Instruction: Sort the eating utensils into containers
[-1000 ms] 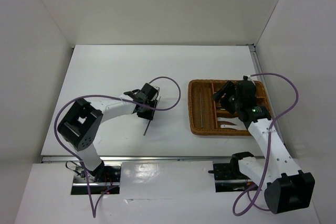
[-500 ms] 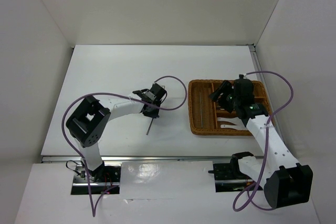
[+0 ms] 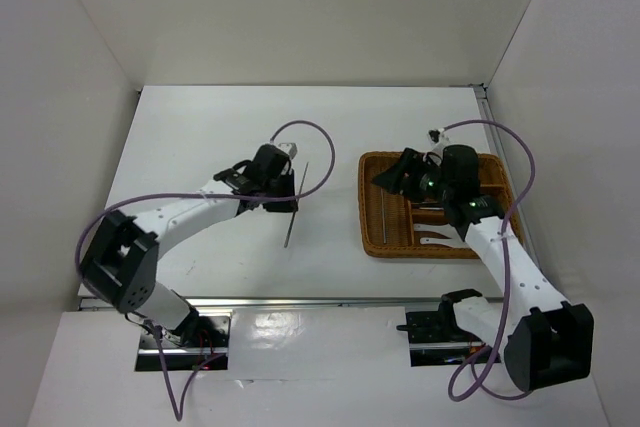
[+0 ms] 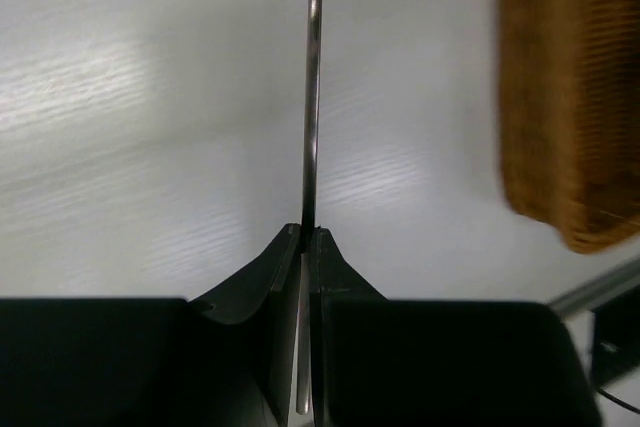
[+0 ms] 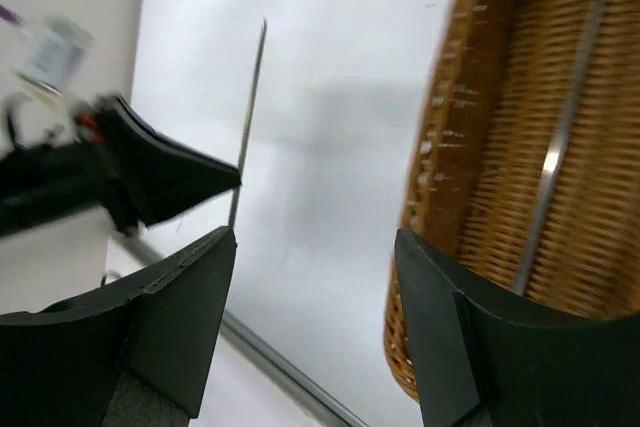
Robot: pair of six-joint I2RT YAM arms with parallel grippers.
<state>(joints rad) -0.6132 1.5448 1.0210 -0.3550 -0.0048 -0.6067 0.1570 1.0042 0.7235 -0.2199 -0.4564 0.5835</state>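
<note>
My left hand [image 4: 308,240] is clamped on a thin dark chopstick [image 4: 313,97], gripping it near its middle so a good length sticks out on both sides of the fingers. It sits left of the wicker tray [image 3: 366,215], apart from it, with bare table [image 3: 200,137] between. My right hand [image 5: 312,237] is spread wide with nothing in it, over the tray's far left corner above the long slot [image 5: 545,117], where a thin stick [image 5: 558,152] lies. White spoons [image 3: 437,239] lie along the tray's near edge. A purple cable [image 3: 322,137] loops beside the left wrist.
</note>
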